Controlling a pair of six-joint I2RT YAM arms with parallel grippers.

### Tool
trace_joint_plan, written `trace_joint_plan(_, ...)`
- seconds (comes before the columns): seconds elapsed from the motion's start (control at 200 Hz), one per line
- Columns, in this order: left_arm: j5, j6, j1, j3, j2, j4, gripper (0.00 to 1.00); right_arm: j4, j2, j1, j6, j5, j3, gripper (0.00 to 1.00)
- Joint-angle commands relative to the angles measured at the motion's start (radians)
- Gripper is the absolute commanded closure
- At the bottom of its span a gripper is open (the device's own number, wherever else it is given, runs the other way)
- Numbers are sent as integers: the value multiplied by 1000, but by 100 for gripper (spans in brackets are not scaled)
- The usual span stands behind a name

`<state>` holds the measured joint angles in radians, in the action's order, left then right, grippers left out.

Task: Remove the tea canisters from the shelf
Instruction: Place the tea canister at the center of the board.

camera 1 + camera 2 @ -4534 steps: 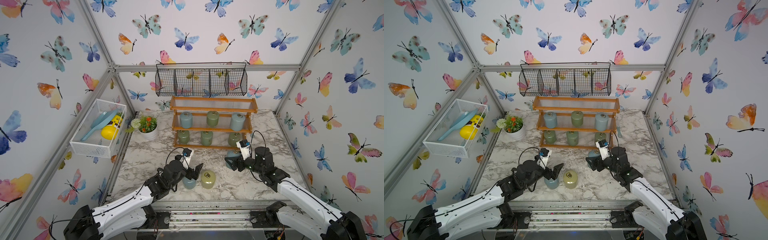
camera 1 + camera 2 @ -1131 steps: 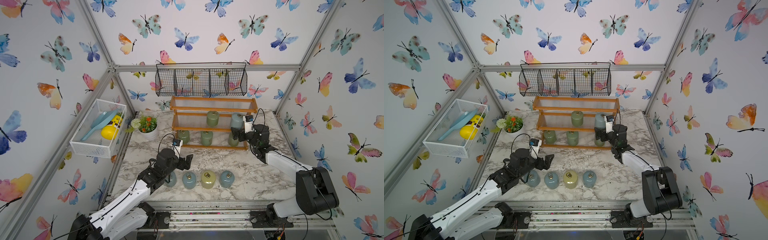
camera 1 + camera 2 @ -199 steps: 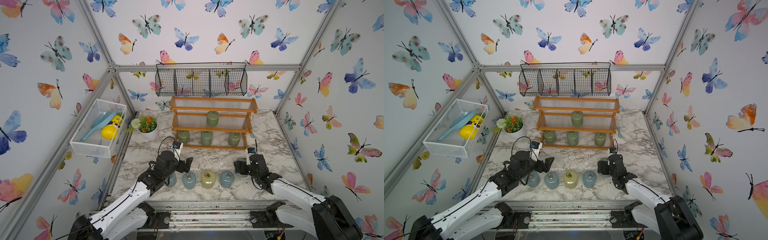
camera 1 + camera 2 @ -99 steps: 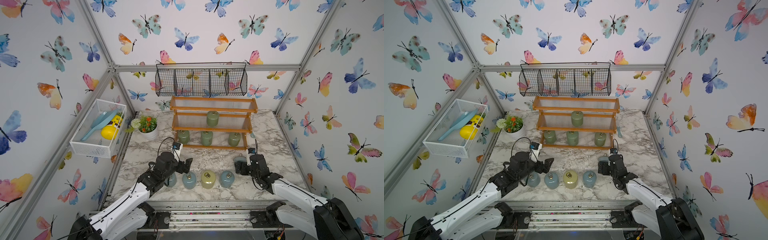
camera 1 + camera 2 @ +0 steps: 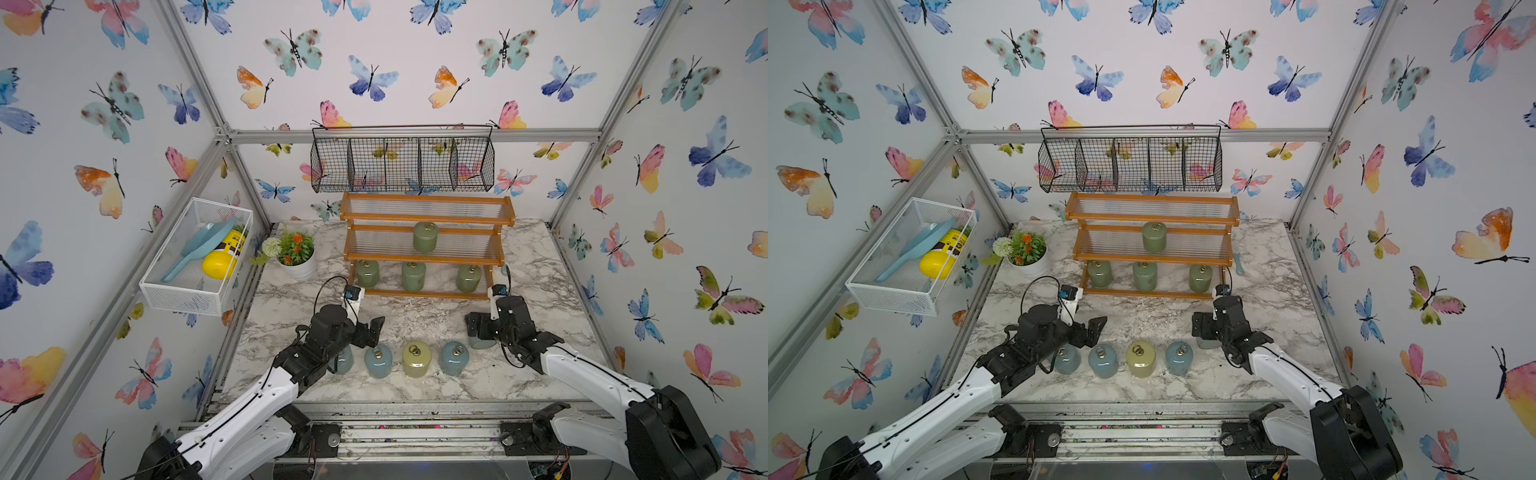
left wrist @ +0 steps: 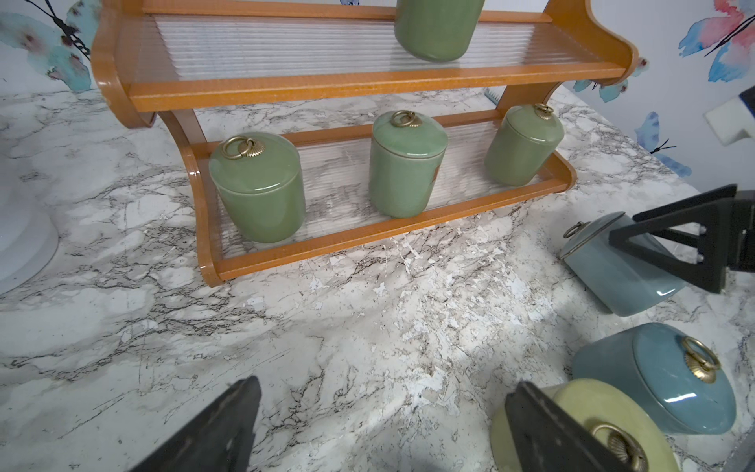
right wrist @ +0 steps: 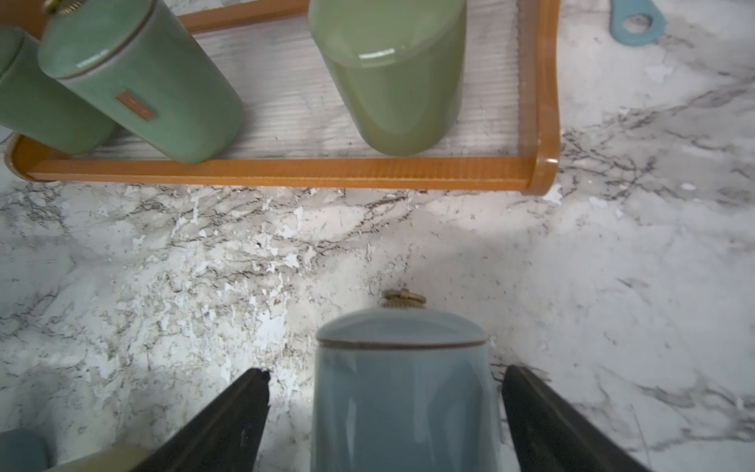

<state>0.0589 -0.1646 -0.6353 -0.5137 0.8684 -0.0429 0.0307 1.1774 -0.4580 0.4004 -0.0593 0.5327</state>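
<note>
The shelf [image 5: 382,257] stands at the back with one green tea canister [image 5: 425,237] on its middle tier and three [image 5: 368,274] [image 5: 413,276] [image 5: 468,278] on the bottom tier. Along the table front stand blue canisters [image 5: 378,361] [image 5: 454,358] and a yellow-green one [image 5: 416,359]. My left gripper [image 5: 365,334] hovers open over another blue canister [image 5: 343,361], holding nothing [image 6: 380,425]. My right gripper [image 7: 386,372] is open, its jaws either side of a tipped blue canister [image 7: 402,388] with gaps on both sides; in a top view that canister [image 5: 482,343] is mostly hidden beneath it.
A white flower pot [image 5: 297,266] sits left of the shelf. A black wire basket [image 5: 403,164] hangs above it. A white mesh basket [image 5: 195,257] with a yellow bottle is on the left wall. A small blue tool [image 7: 635,22] lies right of the shelf.
My right gripper's jaws have spread apart from the blue canister, which is now tipped on the table. The left arm has moved a little sideways.
</note>
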Motion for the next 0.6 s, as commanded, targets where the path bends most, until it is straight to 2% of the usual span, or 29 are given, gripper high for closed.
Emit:
trace_joint_plan(0.0,14,2,-2,7,-18,-2,1,90,57,-4,-46,40,88,2)
trace_joint_plan(0.21,18,0,0,9,-26,-3,2,263,194,4,-110,42,255,0)
trace_joint_plan(0.405,23,-1,-1,14,-39,-9,2,368,289,18,-157,128,357,0)
trace_joint_plan(0.596,28,0,1,22,-52,-9,2,471,376,22,-195,158,430,0)
